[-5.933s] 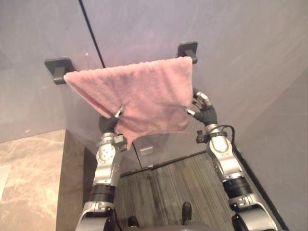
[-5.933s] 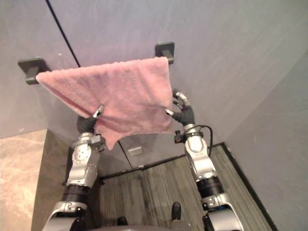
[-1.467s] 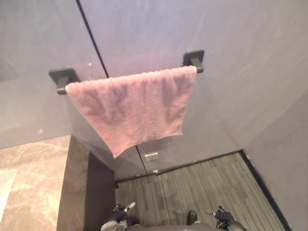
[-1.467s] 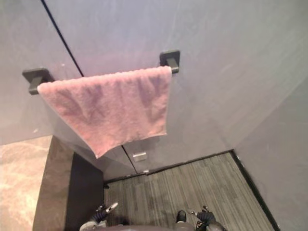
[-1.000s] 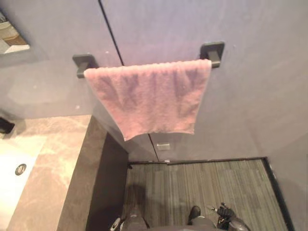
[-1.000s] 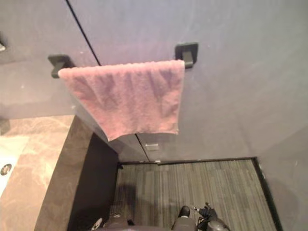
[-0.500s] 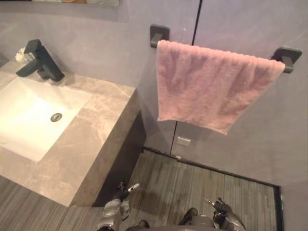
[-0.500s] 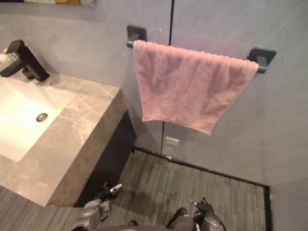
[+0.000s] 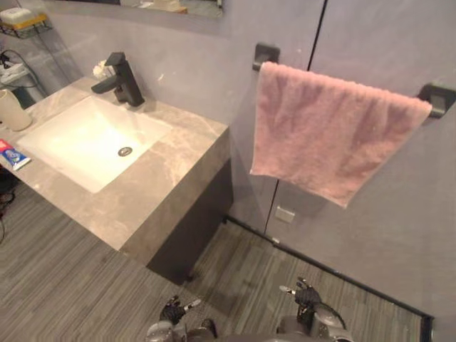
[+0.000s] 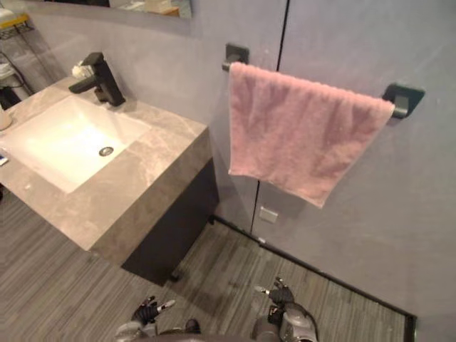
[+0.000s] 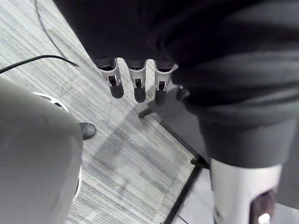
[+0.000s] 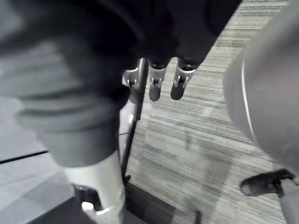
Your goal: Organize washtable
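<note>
A: Entry 1, nearest first. What are the hands doing?

B: The left hand (image 9: 173, 311) is hanging low over the grey striped plank floor (image 9: 64, 271). Its fingers (image 11: 135, 88) are lying straight and loose, gripping nothing. The right hand (image 9: 306, 295) is hanging low beside it, its fingers (image 12: 154, 88) likewise relaxed and empty.

A: And the washtable?

B: The grey-brown marble washtable (image 9: 167, 178) is standing to the left on a dark base, well apart from both hands. A white rectangular basin (image 9: 82, 139) is sitting sunk in its top. A black square-bodied faucet (image 9: 121, 77) is standing at the basin's far edge, by the wall. A red-and-blue flat packet (image 9: 11, 154) is lying at the counter's left end, and a pale rounded bottle (image 9: 10, 110) is standing beyond it.

A: Farther back?

B: A pink terry towel (image 9: 328, 139) is hanging between two dark square wall brackets (image 9: 266, 54), against the grey wall (image 9: 385, 242). It is hanging to the right of the washtable, apart from it. Its lower edge is slanting, the right corner lowest.
</note>
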Controlling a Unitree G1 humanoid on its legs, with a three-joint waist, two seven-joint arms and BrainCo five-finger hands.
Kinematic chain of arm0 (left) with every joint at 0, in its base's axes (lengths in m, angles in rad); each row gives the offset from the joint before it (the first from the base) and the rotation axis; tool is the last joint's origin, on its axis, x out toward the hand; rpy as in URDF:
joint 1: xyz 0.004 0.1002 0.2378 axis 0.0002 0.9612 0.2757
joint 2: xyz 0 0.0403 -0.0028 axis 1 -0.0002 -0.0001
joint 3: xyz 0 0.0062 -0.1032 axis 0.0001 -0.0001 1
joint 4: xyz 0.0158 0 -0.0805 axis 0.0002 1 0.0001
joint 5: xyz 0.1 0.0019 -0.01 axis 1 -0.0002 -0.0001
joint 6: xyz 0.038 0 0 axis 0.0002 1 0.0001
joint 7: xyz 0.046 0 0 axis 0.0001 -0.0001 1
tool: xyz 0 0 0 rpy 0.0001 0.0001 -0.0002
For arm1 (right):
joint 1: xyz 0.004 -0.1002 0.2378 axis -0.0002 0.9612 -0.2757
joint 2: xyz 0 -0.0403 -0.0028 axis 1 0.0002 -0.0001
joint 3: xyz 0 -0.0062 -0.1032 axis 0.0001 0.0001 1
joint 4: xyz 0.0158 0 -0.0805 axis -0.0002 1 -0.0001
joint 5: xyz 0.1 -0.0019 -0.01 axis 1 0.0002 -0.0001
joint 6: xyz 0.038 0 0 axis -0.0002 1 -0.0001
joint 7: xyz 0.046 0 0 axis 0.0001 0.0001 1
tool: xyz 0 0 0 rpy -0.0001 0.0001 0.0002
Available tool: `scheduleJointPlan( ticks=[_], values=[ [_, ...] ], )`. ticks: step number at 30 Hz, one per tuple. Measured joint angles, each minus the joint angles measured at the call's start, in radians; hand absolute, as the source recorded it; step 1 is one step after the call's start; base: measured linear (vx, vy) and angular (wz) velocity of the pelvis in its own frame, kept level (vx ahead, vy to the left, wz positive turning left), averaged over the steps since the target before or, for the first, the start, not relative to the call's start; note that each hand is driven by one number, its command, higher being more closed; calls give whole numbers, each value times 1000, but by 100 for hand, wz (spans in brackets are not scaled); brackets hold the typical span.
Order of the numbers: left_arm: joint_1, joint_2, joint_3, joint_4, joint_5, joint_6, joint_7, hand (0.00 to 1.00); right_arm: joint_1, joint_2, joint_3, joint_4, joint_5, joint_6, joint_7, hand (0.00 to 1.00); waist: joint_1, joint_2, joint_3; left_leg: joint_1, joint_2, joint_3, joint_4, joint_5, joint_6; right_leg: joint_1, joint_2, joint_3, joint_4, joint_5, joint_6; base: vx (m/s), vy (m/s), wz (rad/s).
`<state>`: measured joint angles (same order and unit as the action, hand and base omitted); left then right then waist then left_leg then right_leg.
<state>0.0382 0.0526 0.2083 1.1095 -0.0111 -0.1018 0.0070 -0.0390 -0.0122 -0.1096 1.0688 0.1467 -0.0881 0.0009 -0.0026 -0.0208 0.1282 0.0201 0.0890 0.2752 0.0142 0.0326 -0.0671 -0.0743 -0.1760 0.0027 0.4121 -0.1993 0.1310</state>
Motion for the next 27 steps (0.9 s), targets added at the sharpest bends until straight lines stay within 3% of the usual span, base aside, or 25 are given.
scheduleJointPlan(
  ticks=[2,8,12,15,16,17,18,19,20,22,24,26,27],
  values=[
    [-16,8,-2,2,-27,8,17,0,-5,-4,12,22,0,6,1,0,15,-11,6,-32,7,-6,-5,28,-11,30,13,-17,-123,-15,-18,-113,-183,-1],
    [-8,12,-10,0,-94,6,35,0,-2,-63,59,45,-27,9,-6,0,17,0,8,-60,61,-84,-13,76,-29,54,71,-90,-152,10,-43,-173,-91,33],
    [-10,9,-21,-1,-95,5,41,0,1,-82,79,47,-43,9,-7,0,17,36,23,-108,66,-147,-13,115,-30,54,79,-164,-145,23,-56,-110,-34,53],
    [13,-16,-7,-19,-91,4,43,0,5,-104,46,53,-39,7,-7,0,18,108,44,-134,70,-210,-16,120,-27,75,92,-231,-115,13,-72,-113,-42,75],
    [24,-18,4,-17,-90,2,44,0,12,-107,5,57,-39,10,-13,0,12,103,39,-123,70,-170,-35,66,11,98,88,-246,-156,21,-94,-121,-36,125],
    [18,-9,29,-16,-92,2,42,0,14,-99,-34,61,-39,9,-21,0,15,78,46,-177,72,-70,112,9,84,105,37,-306,-180,41,-107,-119,-31,113],
    [17,-7,41,-19,-91,-4,40,0,14,-101,-55,65,-39,9,-23,0,20,72,50,-210,81,-24,249,0,91,103,15,-324,-172,51,-101,-87,-32,93],
    [32,-3,63,-17,-85,-5,40,0,14,-102,-76,65,-39,10,-24,0,21,70,50,-242,101,50,523,-14,104,110,-17,-353,-166,53,-99,-77,-49,53],
    [66,-6,85,-10,-68,-3,39,0,15,-98,-79,61,-39,9,-22,0,15,76,49,-222,139,93,716,-48,81,126,-25,-366,-178,62,-97,-55,-31,44],
    [89,-11,113,21,-52,8,37,0,31,-79,-87,55,-39,12,-20,0,15,84,44,-168,187,96,860,-71,57,144,-21,-401,-207,86,-96,-38,79,54],
    [102,-21,141,31,-42,16,35,0,32,-72,-121,54,-39,19,-19,0,15,93,30,-99,240,99,815,-30,31,139,-17,-450,-201,99,-84,-6,109,93],
    [100,-9,152,21,-15,28,32,0,24,-71,-125,58,-38,27,-14,0,19,60,31,-38,159,131,609,-88,-3,92,-27,-459,-196,99,-84,-96,120,109],
    [105,13,157,27,-15,38,35,0,24,-51,-119,55,-38,25,-13,0,15,37,17,4,124,119,503,-120,-32,93,14,-437,-311,165,-120,-232,80,92]
  ],
)
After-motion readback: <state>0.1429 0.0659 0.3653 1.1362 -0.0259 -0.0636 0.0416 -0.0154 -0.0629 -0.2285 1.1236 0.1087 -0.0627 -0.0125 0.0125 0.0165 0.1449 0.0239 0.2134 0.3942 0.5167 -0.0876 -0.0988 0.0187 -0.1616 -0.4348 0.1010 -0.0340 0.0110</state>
